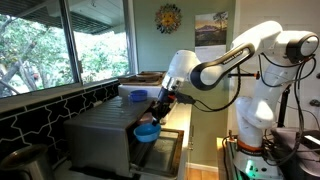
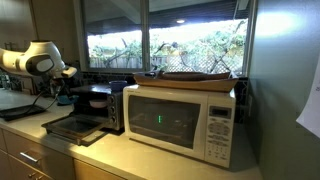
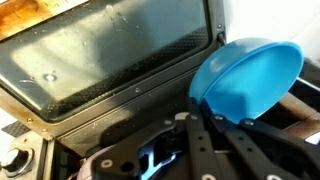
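As recorded in the wrist view, a black two-finger gripper point(image 3: 205, 122) is closed fully on the rim of a round bright-blue plastic bowl point(image 3: 245, 75). The bowl is held clear in the air, just in front of a black-and-silver toaster oven point(image 2: 100, 100) and above its lowered glass door point(image 3: 110, 60). In an exterior view the bowl point(image 1: 147, 131) is seen hanging below the gripper point(image 1: 157, 112). A white microwave oven point(image 2: 180, 120) is placed just beside the toaster oven, and a large window point(image 2: 165, 45) is set behind it.
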Motion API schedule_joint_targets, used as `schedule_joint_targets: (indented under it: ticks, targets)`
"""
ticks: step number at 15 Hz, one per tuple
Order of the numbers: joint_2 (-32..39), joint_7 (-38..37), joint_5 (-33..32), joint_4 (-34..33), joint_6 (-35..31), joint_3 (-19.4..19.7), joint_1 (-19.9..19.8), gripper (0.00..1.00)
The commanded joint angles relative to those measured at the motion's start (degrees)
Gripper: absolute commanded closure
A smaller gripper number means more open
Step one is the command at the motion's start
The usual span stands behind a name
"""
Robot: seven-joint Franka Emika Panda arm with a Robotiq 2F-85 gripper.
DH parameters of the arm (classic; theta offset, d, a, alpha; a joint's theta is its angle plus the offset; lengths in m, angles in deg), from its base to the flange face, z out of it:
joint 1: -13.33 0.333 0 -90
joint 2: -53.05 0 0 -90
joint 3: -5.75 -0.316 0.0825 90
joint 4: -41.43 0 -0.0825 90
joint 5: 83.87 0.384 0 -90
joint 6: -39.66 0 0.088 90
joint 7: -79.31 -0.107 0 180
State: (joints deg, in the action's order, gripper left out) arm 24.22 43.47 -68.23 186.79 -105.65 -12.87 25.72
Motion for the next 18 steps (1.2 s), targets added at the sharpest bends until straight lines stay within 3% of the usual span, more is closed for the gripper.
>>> schedule_joint_targets:
  ticks: [1,11,18]
  targets:
    - [-0.9,-5.9,-0.3,2.5,-4.9,-2.2,-2.2,0.99]
    - [1.4,-21.9,-8.6,4.0,-14.3,-9.3,-9.5,0.99]
    - [3.2,-32.1,-16.3,3.2,-16.3,-13.8,-14.6,0.99]
